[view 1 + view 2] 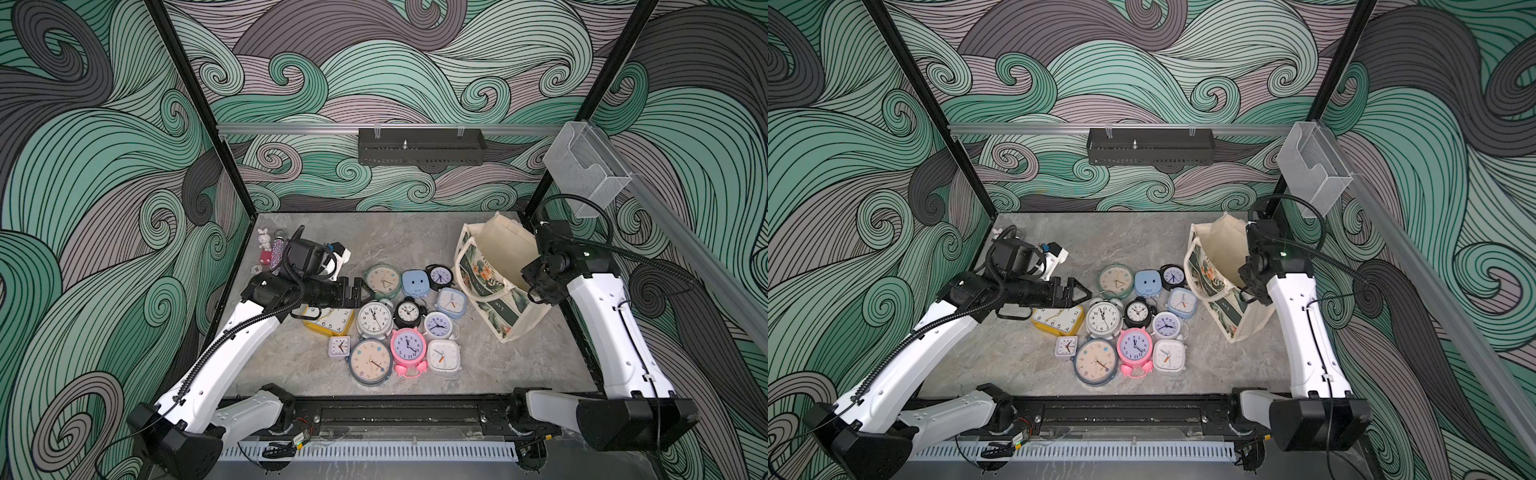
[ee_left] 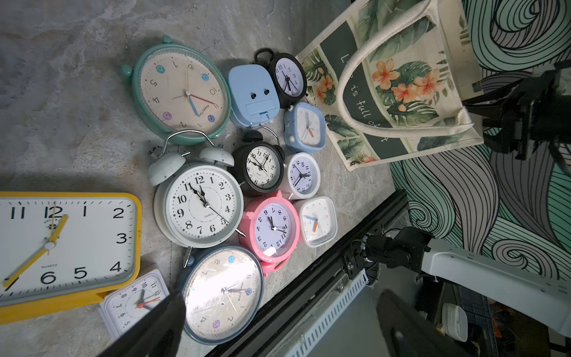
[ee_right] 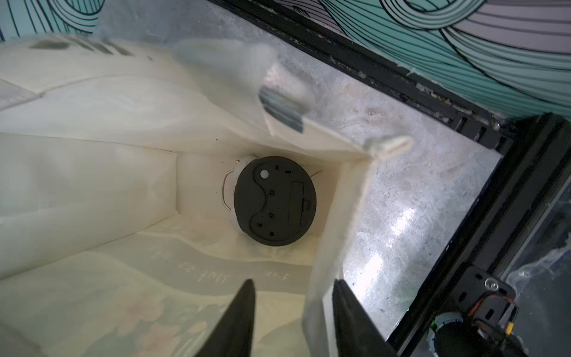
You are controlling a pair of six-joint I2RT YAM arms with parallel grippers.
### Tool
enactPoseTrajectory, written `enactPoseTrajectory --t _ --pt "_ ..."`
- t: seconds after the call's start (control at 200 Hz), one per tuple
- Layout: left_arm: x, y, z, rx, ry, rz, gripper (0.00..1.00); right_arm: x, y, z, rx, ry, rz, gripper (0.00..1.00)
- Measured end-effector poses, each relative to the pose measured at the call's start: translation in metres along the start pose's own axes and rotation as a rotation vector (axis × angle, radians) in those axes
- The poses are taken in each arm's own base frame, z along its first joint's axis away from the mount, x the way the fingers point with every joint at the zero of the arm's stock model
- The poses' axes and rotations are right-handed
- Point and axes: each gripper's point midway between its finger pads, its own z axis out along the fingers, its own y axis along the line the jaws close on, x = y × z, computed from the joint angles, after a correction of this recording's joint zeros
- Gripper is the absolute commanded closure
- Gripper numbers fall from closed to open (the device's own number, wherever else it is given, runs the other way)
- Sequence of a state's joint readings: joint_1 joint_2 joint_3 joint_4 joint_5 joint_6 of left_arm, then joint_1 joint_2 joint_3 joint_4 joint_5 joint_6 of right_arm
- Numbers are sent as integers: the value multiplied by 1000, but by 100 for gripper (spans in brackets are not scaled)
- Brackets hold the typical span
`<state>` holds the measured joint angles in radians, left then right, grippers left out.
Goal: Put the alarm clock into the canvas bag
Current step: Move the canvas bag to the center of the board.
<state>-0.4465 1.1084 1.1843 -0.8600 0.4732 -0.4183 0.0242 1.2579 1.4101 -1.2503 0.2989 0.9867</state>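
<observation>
The cream canvas bag (image 1: 490, 291) (image 1: 1214, 291) with its leaf print stands open at the right. In the right wrist view an alarm clock (image 3: 275, 201) with a black round back lies face down on the bag's floor (image 3: 92, 185). My right gripper (image 3: 293, 296) hangs above it at the bag's mouth, open and holding nothing, with the bag's side wall passing between the fingers. Several more alarm clocks lie clustered mid-table, among them a yellow one (image 1: 332, 322) (image 2: 61, 247) and a pink one (image 1: 408, 347). My left gripper (image 1: 361, 291) (image 1: 1084, 291) hovers open and empty at the cluster's left edge.
A small bunny toy (image 1: 264, 239) and a glittery item (image 1: 277, 253) sit at the back left corner. A black shelf (image 1: 422, 145) hangs on the back wall, with a clear holder (image 1: 586, 166) on the right rail. The black front rail (image 1: 395, 411) borders the table.
</observation>
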Motion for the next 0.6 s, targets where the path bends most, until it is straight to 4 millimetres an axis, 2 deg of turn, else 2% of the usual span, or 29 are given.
enactPoseTrajectory --t 0.165,0.435,0.6 --pt "-1 7 2 -38 4 -10 1 -8 10 -6 -81 -57 -56 1" --pt "4 31 8 -158 34 -56 1 -26 29 -37 -246 -183 -212 0" --pt "9 46 4 -232 45 -92 1 -30 47 -67 -411 -255 -310 0"
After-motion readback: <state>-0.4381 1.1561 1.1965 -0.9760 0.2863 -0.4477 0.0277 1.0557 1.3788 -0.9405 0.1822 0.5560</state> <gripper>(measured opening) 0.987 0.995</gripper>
